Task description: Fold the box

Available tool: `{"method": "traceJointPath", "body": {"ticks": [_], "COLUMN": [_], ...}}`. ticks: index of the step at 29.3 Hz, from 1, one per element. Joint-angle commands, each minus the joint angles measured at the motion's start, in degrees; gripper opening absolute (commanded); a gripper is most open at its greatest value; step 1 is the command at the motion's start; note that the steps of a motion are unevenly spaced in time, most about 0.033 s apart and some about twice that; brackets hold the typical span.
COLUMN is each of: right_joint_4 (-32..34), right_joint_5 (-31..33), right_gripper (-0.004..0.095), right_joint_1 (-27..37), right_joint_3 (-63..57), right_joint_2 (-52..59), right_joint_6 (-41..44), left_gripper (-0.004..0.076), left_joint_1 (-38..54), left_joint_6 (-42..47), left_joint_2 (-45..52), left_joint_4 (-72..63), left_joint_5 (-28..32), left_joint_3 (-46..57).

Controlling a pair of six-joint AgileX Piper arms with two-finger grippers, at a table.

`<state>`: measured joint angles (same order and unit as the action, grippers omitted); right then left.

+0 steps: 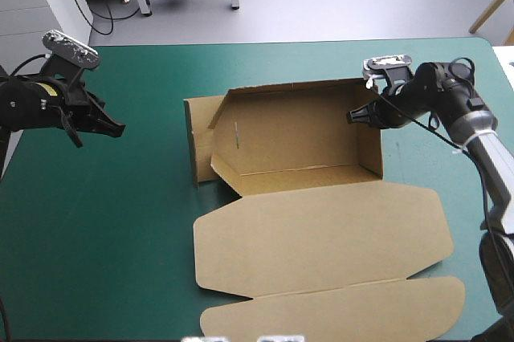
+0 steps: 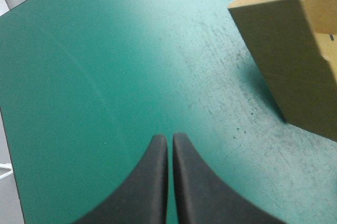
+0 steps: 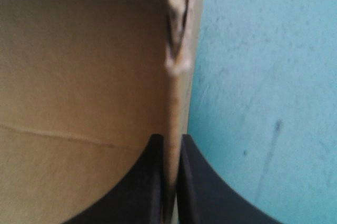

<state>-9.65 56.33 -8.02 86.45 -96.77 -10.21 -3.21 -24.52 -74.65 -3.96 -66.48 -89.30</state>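
Lid (image 1: 321,234) flat, box (image 1: 297,137) walls raised — open tray. Right gripper (image 1: 354,116) pinched on right wall; left gripper (image 1: 117,128) closed, empty, well apart.

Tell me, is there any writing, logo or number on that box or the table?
None can be read. The brown box is plain board; a small dark mark on its inner wall is too small to tell. The teal-green cover bears no print.
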Motion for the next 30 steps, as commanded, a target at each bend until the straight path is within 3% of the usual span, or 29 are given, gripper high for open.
{"method": "traceJointPath", "body": {"ticks": [1,5,10,12,21,30], "right_joint_4": [-0.39,-0.39,-1.31,-1.31,-1.48,-1.26], "right_joint_5": [0.84,-0.23,-1.98,-1.58,6.08,9.07], "right_gripper": [0.0010,0.0195,0.0602,0.0682,0.0701,0.0701], "right_joint_1": [0.24,0.24,0.24,0.24,0.24,0.24], "right_joint_3": [3.58,6.21,7.81,8.91,16.91,18.88], "right_joint_2": [-3.73,-6.58,-7.96,-7.84,-1.98,9.72], "right_joint_6": [-2.50,-3.27,-3.27,-3.27,-3.27,-3.27], "left_gripper": [0.0010,0.0009,0.0001,-0.0008,-0.0010,-0.0010], "left_joint_1": [0.04,0.04,0.04,0.04,0.04,0.04], "left_joint_6": [0.27,0.27,0.37,0.45,0.45,0.45], "left_joint_2": [1.79,1.79,1.79,1.79,1.79,1.79], "left_joint_4": [-0.98,-0.98,-0.98,-0.98,-0.98,-0.98], "left_joint_5": [3.12,3.12,3.04,2.85,1.89,1.81], "left_joint_3": [-1.64,-1.64,-1.64,-1.64,-1.64,-1.64]}}
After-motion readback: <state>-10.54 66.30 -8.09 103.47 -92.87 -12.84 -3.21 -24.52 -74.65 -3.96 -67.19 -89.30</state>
